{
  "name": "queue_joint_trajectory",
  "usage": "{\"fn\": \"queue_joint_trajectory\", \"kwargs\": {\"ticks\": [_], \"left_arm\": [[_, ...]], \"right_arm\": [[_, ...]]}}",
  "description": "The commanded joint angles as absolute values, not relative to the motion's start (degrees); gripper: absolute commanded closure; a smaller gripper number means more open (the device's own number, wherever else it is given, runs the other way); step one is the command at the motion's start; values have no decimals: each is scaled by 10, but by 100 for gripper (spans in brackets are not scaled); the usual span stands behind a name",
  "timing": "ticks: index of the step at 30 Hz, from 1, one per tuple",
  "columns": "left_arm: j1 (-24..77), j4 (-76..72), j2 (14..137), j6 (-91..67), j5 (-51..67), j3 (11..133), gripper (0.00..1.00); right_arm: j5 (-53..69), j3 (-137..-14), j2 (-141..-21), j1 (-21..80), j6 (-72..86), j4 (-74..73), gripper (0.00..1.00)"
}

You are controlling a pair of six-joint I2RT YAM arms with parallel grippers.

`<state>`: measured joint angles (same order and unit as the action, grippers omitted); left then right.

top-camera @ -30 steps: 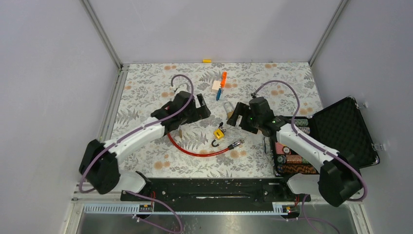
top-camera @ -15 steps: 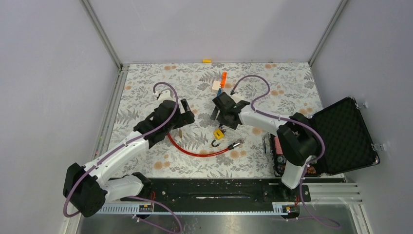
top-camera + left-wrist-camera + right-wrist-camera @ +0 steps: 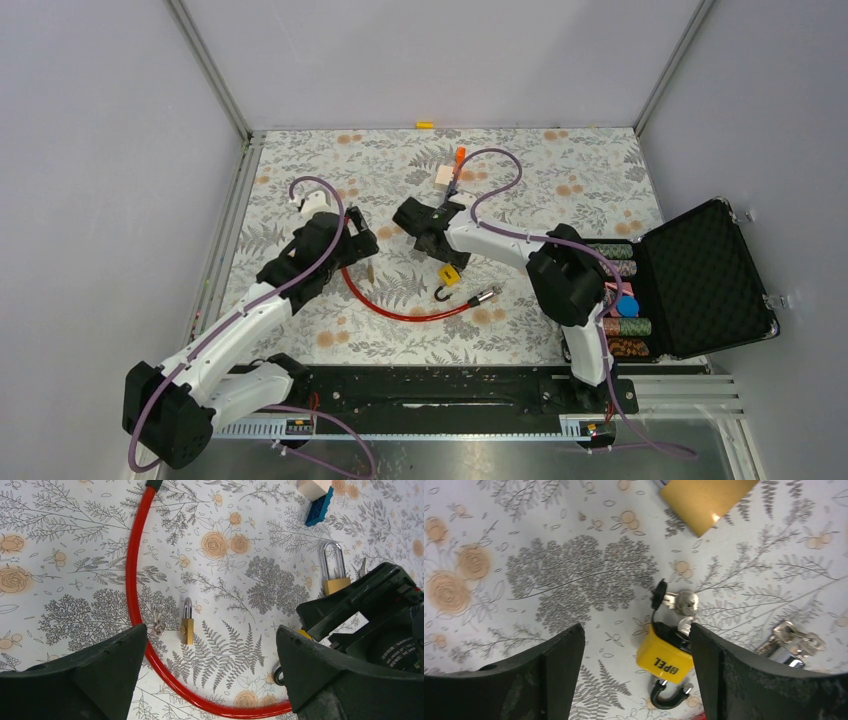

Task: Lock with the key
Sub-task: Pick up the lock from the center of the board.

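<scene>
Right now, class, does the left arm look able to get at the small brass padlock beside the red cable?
Probably yes: the left pincer hangs open above the small brass padlock, nothing covering it; the red cable lies close beside.

left arm reaches from near-left corner toward the middle | left gripper jaws wide apart | right arm doubles back leftward | right gripper spread too, pointing down, mid-worktop

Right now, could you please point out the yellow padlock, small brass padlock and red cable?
yellow padlock [image 3: 663, 661]: right wrist view, on its yellow body.
small brass padlock [image 3: 187, 630]: left wrist view, on its brass body.
red cable [image 3: 131, 575]: left wrist view, on its curved stretch.
</scene>
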<state>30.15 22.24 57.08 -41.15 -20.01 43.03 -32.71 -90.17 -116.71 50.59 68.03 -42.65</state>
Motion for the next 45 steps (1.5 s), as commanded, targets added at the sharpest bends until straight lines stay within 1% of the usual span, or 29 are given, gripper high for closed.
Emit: {"fn": "queue_joint_trajectory", "kwargs": {"ticks": [1,3,5,12,16,23,27,29,31,34,36,37,39,40,41,43,45], "left_arm": [[301,209,565,-391,-192,433,1],[300,206,562,-387,-176,434,1],[301,200,559,-385,-172,431,1],[301,206,548,-388,-190,430,1],[300,207,549,-392,-200,428,1],[295,200,560,-396,-203,424,1],[292,200,561,-398,-201,424,1],[291,199,561,-398,-199,424,1],[289,199,562,-398,-196,426,1],[288,202,562,-399,-192,429,1],[286,203,560,-402,-186,431,1],[285,203,559,-403,-181,433,1],[284,204,557,-404,-167,439,1],[283,207,557,-404,-160,443,1],[281,209,555,-403,-149,449,1],[277,210,549,-400,-126,458,1],[273,202,541,-395,-99,465,1]], "right_arm": [[-421,-964,-1176,507,727,-521,17],[-442,-996,-1184,506,739,-564,16],[-436,-1001,-1185,506,756,-576,16],[-361,-936,-1184,506,855,-554,20],[-334,-912,-1180,507,894,-556,20],[-268,-859,-1173,507,934,-515,22],[-254,-856,-1184,510,939,-505,24],[-263,-861,-1190,511,935,-504,29],[-278,-865,-1193,511,926,-504,39],[-299,-866,-1184,511,907,-504,65],[-324,-858,-1165,511,885,-494,76],[-336,-852,-1151,512,869,-487,79],[-358,-841,-1117,511,806,-456,82],[-363,-836,-1094,511,761,-431,83],[-363,-828,-1071,511,684,-401,83],[-349,-815,-1023,511,566,-339,84],[-303,-811,-979,509,461,-301,85]]}}
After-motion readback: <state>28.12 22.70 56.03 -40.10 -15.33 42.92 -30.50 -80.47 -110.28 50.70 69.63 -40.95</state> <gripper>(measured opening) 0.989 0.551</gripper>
